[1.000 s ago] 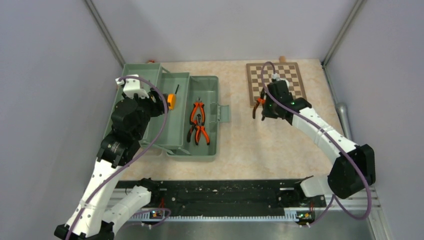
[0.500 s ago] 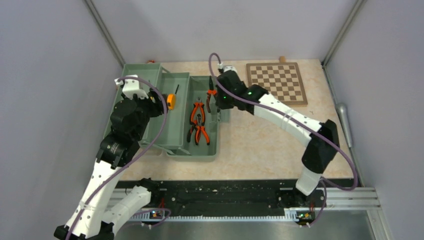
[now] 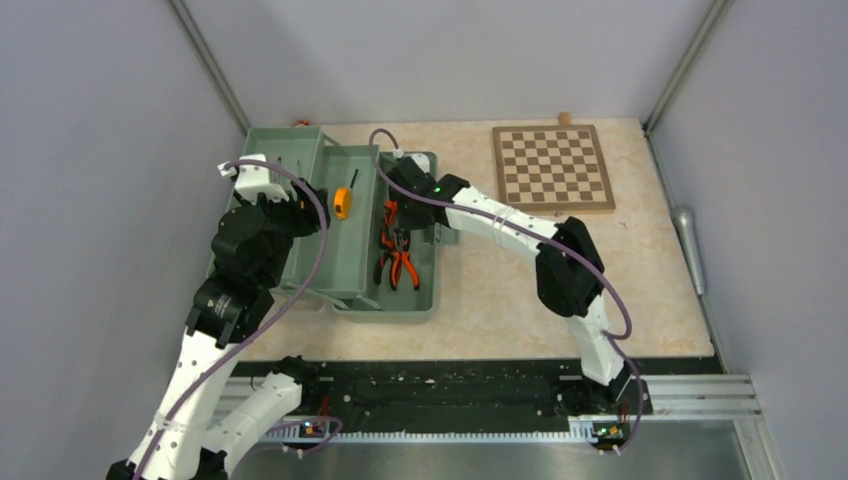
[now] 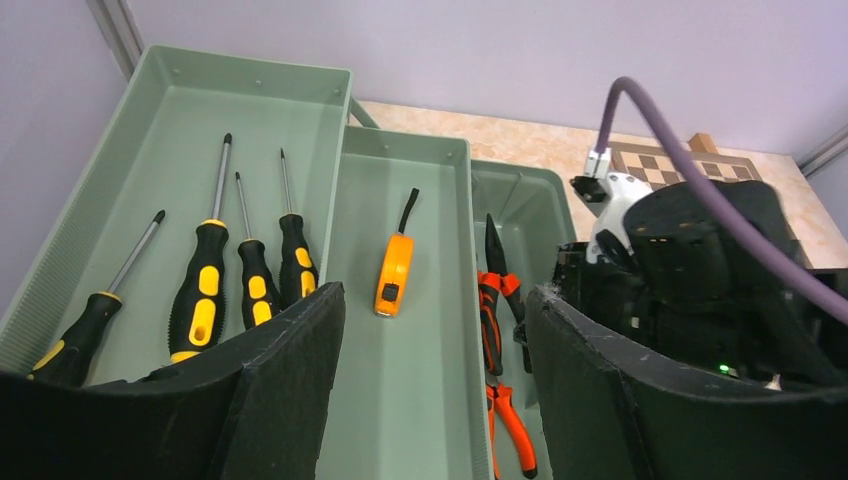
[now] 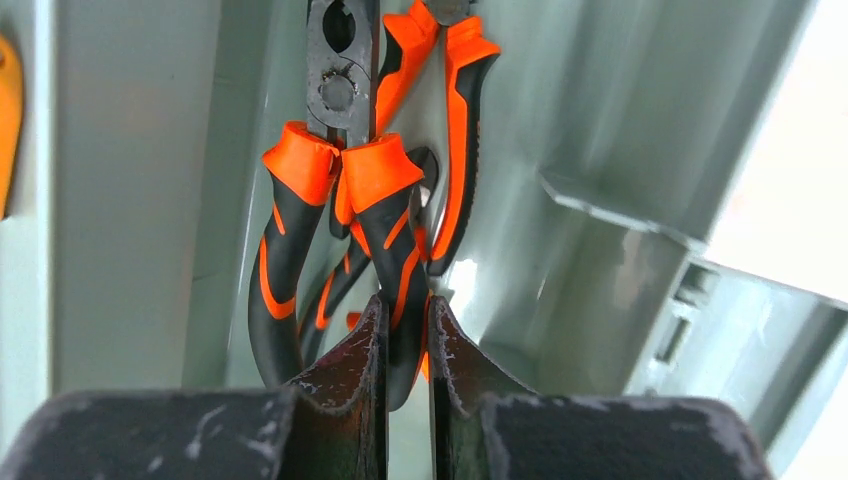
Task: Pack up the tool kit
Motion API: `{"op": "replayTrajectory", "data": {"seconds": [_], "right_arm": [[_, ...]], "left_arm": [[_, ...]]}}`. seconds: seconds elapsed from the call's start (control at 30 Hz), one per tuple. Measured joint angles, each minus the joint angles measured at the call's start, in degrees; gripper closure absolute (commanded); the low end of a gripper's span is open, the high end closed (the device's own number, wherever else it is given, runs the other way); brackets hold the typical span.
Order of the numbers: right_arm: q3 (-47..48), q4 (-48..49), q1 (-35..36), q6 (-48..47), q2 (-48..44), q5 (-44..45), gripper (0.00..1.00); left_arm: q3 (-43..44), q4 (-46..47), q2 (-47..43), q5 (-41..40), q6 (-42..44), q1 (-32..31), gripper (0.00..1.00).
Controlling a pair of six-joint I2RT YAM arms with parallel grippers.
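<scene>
Soft, even light is cast from above, faint shadows being left on the table (image 3: pixel 500 300), while in the right wrist view the right edge is blown out white and glare is seen on the toolbox (image 5: pixel 600 120) wall

I work in a lab test cell: plain grey panel walls (image 3: pixel 90 150) on metal posts (image 3: pixel 209 65) enclose my beige tabletop (image 3: pixel 500 300), with a black mounting rail (image 3: pixel 450 385) along its near edge.
</scene>
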Motion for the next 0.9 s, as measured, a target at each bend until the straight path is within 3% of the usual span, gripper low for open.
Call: {"op": "replayTrajectory", "data": {"seconds": [0.1, 0.47, 0.9], "right_arm": [[2.49, -0.46, 0.00, 0.63, 2.78, 0.37, 0.98], [8.00, -1.18, 0.00, 1.70, 9.70, 1.01, 0.73], [7.32, 0.96, 0.00, 1.51, 8.79, 1.42, 0.42]], "left_arm": [[0.00, -0.02, -0.22, -0.13, 0.02, 0.00, 0.29], [0.00, -0.20, -0.57, -0.20, 0.00, 0.00, 0.29], [0.00, -0.85, 0.33, 1.36, -0.61, 0.00, 0.29]]}}
